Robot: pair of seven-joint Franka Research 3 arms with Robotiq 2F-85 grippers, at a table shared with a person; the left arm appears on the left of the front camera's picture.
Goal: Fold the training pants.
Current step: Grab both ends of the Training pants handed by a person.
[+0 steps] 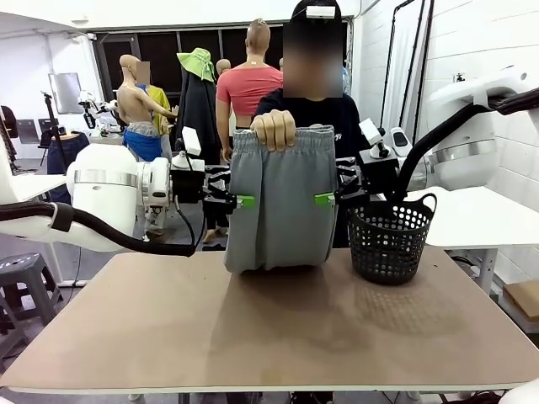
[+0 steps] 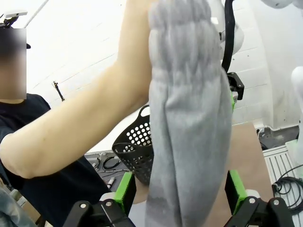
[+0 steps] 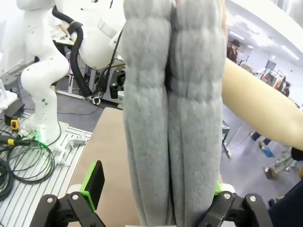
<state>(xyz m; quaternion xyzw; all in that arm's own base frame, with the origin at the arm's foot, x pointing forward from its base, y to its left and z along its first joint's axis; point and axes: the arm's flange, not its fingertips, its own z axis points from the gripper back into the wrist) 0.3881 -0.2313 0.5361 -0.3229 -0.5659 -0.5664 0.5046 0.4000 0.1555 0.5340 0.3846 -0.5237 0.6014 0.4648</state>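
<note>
A person's hand (image 1: 274, 129) holds the light grey training pants (image 1: 282, 202) up by the gathered waistband, doubled over, with the bottom hanging above the table. My left gripper (image 1: 240, 200) stands open at the pants' left edge and my right gripper (image 1: 328, 199) stands open at their right edge. In the left wrist view the pants (image 2: 187, 118) hang between the spread green pads of the left gripper (image 2: 180, 189), with gaps on both sides. The right wrist view has the pants (image 3: 173, 94) hanging between the wide fingers of the right gripper (image 3: 155, 187).
A black mesh basket (image 1: 389, 240) stands on the brown table (image 1: 269, 337) just right of the pants, under the right arm. The person's forearm (image 2: 71, 137) reaches to the pants from behind them. The table's near half is bare.
</note>
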